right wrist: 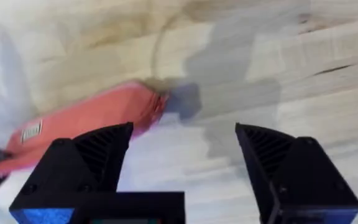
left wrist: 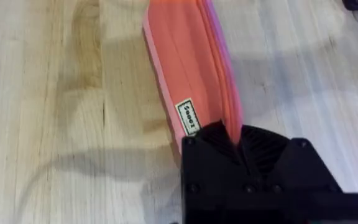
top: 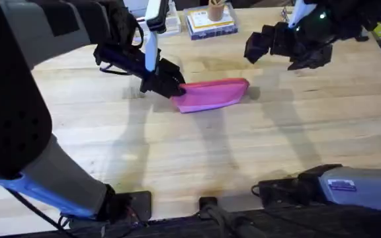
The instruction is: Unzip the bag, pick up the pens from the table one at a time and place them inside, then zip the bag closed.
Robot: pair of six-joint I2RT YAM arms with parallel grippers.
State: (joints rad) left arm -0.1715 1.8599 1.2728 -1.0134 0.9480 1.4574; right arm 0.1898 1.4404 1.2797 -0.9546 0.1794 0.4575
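Light wooden plank table [top: 197, 142] is bearing the soft, limp pink fabric pouch [top: 211, 94]; left gripper [left wrist: 238, 144] is pinching its zipper end, which is probably the best hold, while right gripper [right wrist: 182, 149] is hanging wide open, holding nothing.

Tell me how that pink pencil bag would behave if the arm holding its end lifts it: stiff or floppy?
Probably floppy: the bag looks like soft fabric, and the left gripper pinches only one end, so the free end would likely sag. It looks slim, so it seems light. It should not roll.
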